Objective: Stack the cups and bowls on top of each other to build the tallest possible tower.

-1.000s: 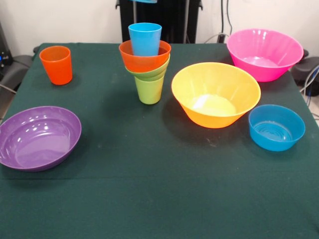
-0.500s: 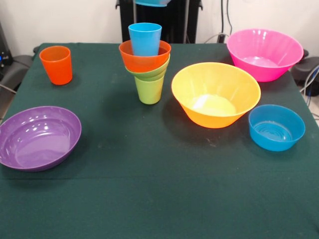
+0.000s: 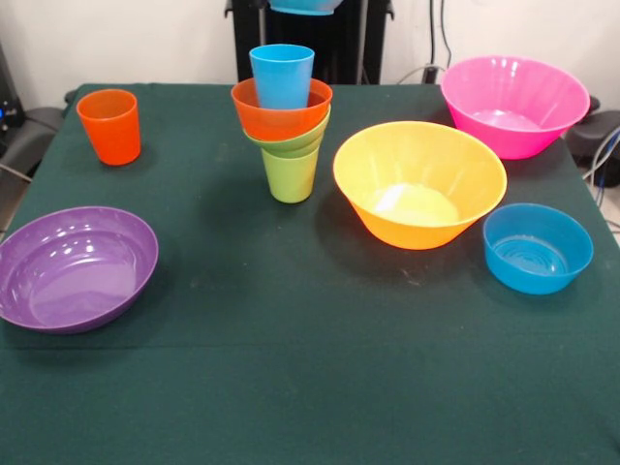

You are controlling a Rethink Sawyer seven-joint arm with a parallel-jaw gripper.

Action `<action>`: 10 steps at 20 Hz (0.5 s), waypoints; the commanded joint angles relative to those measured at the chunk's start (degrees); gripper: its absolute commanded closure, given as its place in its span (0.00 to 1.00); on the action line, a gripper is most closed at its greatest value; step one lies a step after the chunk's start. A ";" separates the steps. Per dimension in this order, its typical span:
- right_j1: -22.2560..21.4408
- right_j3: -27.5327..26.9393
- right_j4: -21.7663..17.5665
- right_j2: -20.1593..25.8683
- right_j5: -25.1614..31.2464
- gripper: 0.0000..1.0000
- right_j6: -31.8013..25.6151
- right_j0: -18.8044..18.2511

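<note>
The tower stands at the table's far middle: a lime green cup (image 3: 290, 177) as base, a small green bowl (image 3: 294, 143) on it, a medium orange bowl (image 3: 280, 118) on that, and a light blue cup (image 3: 282, 74) upright on top. A small blue bowl (image 3: 305, 6) hangs in the air at the picture's top edge, just above and right of the tower. My gripper carries it, but the gripper itself is cut off above the edge. An orange cup (image 3: 109, 126) stands alone at the far left.
A large purple bowl (image 3: 73, 268) sits at the near left. A yellow-orange bowl (image 3: 418, 184) sits right of the tower, a pink bowl (image 3: 513, 104) at the far right and a medium blue bowl (image 3: 538, 248) at the right. The black pedestal (image 3: 334, 44) stands behind the green table (image 3: 310, 387).
The small blue bowl at the top edge has come a little lower and moved to the right. Everything on the table is as before.
</note>
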 commanded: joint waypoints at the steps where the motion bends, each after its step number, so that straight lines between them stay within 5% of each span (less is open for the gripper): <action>1: 4.34 1.33 -3.48 1.85 -2.42 1.00 -4.05 -0.28; 10: 4.91 1.11 -4.75 1.90 -2.54 1.00 -4.77 -1.18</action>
